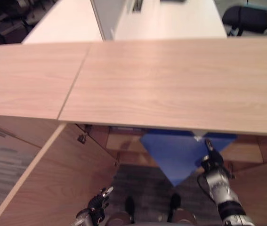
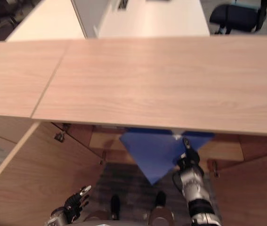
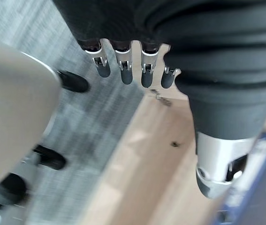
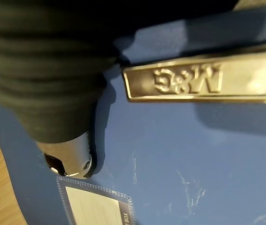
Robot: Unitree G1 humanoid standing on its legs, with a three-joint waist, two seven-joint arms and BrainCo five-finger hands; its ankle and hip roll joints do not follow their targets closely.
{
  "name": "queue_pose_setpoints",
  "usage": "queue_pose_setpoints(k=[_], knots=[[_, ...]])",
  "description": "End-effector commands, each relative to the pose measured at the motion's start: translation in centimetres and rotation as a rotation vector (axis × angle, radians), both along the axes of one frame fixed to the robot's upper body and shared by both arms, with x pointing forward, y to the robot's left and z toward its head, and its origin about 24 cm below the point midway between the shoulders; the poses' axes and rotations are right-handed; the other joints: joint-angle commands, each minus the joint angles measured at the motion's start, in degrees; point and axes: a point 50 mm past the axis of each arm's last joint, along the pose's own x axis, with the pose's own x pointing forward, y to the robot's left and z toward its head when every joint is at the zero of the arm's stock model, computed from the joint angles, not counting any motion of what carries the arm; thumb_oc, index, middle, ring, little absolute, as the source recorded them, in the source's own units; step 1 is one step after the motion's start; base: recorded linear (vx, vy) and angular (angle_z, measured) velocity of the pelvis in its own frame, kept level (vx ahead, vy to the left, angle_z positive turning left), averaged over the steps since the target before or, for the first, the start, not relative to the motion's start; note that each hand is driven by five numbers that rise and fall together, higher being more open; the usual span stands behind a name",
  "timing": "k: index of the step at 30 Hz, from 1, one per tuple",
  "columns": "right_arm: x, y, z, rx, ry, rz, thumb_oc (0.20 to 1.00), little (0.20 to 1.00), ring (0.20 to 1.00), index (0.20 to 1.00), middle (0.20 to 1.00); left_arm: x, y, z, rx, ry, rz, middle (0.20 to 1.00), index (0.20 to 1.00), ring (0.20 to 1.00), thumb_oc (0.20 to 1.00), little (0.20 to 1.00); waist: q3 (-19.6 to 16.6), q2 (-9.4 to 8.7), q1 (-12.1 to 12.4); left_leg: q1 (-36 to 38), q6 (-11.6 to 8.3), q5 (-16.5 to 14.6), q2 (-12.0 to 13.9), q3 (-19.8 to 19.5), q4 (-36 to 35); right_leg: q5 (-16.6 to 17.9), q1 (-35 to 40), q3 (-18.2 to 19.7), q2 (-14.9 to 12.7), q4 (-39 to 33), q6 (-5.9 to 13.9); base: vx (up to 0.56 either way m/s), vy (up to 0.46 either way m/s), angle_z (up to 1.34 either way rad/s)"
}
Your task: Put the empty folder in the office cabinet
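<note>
Poking out from under the wooden cabinet top [image 1: 171, 84] at lower centre of the frame, the blue folder [image 1: 178, 153] shows a downward-pointing corner over the grey carpet [image 1: 142, 183]. The right hand [image 1: 212, 159] sits against the folder's right edge; its fingers grip it. At the lower left, beside the open cabinet door [image 1: 53, 183], the left hand [image 1: 98, 202] hangs with relaxed, straight fingers [image 3: 125, 70], holding nothing.

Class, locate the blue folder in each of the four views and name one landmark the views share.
Left eye: blue folder, lower centre, under the cabinet top.
Right eye: lower centre.
Left wrist: blue edge at one corner.
Right wrist: close behind the right hand.
Landmark: the folder's downward-pointing corner.
</note>
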Motion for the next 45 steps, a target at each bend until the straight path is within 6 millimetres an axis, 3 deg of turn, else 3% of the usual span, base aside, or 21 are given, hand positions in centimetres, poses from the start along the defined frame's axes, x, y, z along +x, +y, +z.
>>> queue_pose_setpoints(k=[1,4,5,6,8,11,13,23,30,36,39,45], knots=[[1.4,-1.0,4.7,0.012,-0.223,-0.109,0.2,0.2,0.2,0.2,0.2,0.6,0.6,0.9,0.02,-0.067,0.027,1.0,1.0,1.0,1.0,1.0,3.0,-0.93,1.1,-2.9,1.29,-7.0,1.1,-1.3,8.1,0.0,-4.2,2.5,-5.0,6.8,3.28,-0.22,0.024,0.06],[2.9,-1.3,8.3,0.01,-0.337,-0.157,0.2,0.2,0.2,0.2,0.2,1.8,0.3,1.6,0.019,-0.108,0.015,1.0,1.0,1.0,1.0,1.0,4.7,-0.45,1.5,-11.1,1.52,-8.7,-0.2,-2.1,15.6,-0.7,-8.9,2.8,-6.5,10.4,2.8,-0.14,0.006,0.1],[3.2,-1.5,9.4,0.008,-0.373,-0.177,0.2,0.2,0.2,0.2,0.2,2.2,0.1,2.0,0.015,-0.131,0.003,1.0,1.0,1.0,1.0,1.0,4.7,0.04,1.6,-12.8,1.47,-10.9,-0.4,-2.8,17.7,-2.4,-10.2,3.4,-6.6,12.2,3.26,-0.1,0.007,0.21],[3.4,-1.7,10.4,0.0,-0.405,-0.19,0.2,0.2,0.2,0.2,0.2,2.4,-0.1,2.4,0.012,-0.147,-0.009,1.0,1.0,1.0,1.0,1.0,4.8,0.08,1.6,-16.1,1.91,-10.4,-1.0,-2.5,20.3,-1.8,-12.3,3.2,-7.4,13.4,2.59,0.0,0.018,0.24],[3.6,-1.8,12.2,0.001,-0.47,-0.208,0.2,0.2,0.2,0.2,0.2,2.8,-0.3,2.9,0.014,-0.173,-0.044,1.0,1.0,1.0,1.0,1.0,4.8,0.78,1.8,-19.3,1.98,-13.2,-1.1,-3.4,24.6,-4.4,-14.8,4.0,-8.0,17.1,2.91,-0.01,0.029,0.18],[3.7,-2.0,13.6,-0.005,-0.526,-0.222,0.2,0.2,0.2,0.2,0.2,3.4,-0.6,3.8,0.012,-0.221,-0.075,1.0,1.0,1.0,1.0,1.0,5.1,1.24,1.7,-22.8,2.2,-14.6,-1.3,-3.3,28.5,-5.4,-17.6,4.5,-8.8,19.8,2.68,-0.02,0.015,0.04],[3.6,-2.0,15.8,-0.02,-0.608,-0.231,0.2,0.2,0.2,0.2,0.2,4.0,-1.1,5.2,-0.003,-0.286,-0.119,1.0,1.0,1.0,1.0,1.0,4.9,1.89,2.0,-28.5,2.75,-16.4,-1.5,-3.3,33.9,-7.1,-23.2,5.9,-9.4,24.5,2.24,-0.03,0.046,0.01],[2.8,-2.5,18.4,-0.012,-0.725,-0.284,0.2,0.2,0.2,0.2,0.2,5.1,-2.1,8.7,0.019,-0.439,-0.262,1.0,1.0,1.0,1.0,1.0,2.7,2.28,2.7,-45.6,3.95,-21.8,-2.2,-3.2,49.4,-12.3,-39.9,10.4,-11.8,38.0,0.95,0.01,0.032,-0.08],[3.8,-6.5,20.9,-0.201,-0.63,-0.347,0.2,0.2,0.2,0.2,0.2,5.2,-1.1,9.4,0.09,-0.463,-0.285,1.0,1.0,1.0,1.0,1.0,1.2,2.22,4.1,-52.3,4.54,-23.9,-2.6,-4.7,56.3,-15.3,-46.7,12.8,-13.7,45.3,-0.28,0.02,-0.02,0.1],[5.0,-9.4,24.0,-0.258,-0.554,-0.397,0.2,0.2,0.2,0.2,0.2,4.8,-0.5,9.3,0.107,-0.441,-0.284,1.0,1.0,1.0,1.0,1.0,0.1,1.77,5.6,-55.4,4.29,-24.4,-2.9,-5.4,58.4,-16.4,-49.9,13.7,-14.1,48.3,-1.1,0.0,-0.022,0.06],[5.8,-10.3,24.5,-0.272,-0.481,-0.397,0.2,0.2,0.2,0.2,0.2,4.8,-0.5,9.3,0.115,-0.439,-0.29,1.0,1.0,1.0,1.0,1.0,0.0,1.85,6.0,-57.3,4.28,-24.5,-2.9,-5.4,59.6,-16.5,-51.8,14.1,-14.2,49.5,-1.39,-0.01,-0.008,0.04],[6.0,-11.0,24.2,-0.091,-0.504,-0.455,0.2,0.2,0.2,0.2,0.2,4.8,-0.8,9.1,0.113,-0.426,-0.29,1.0,1.0,1.0,1.0,1.0,-0.7,2.28,6.6,-58.7,4.3,-24.4,-3.4,-5.7,59.7,-16.6,-52.8,13.8,-14.5,49.9,-1.25,0.0,-0.002,0.02]])
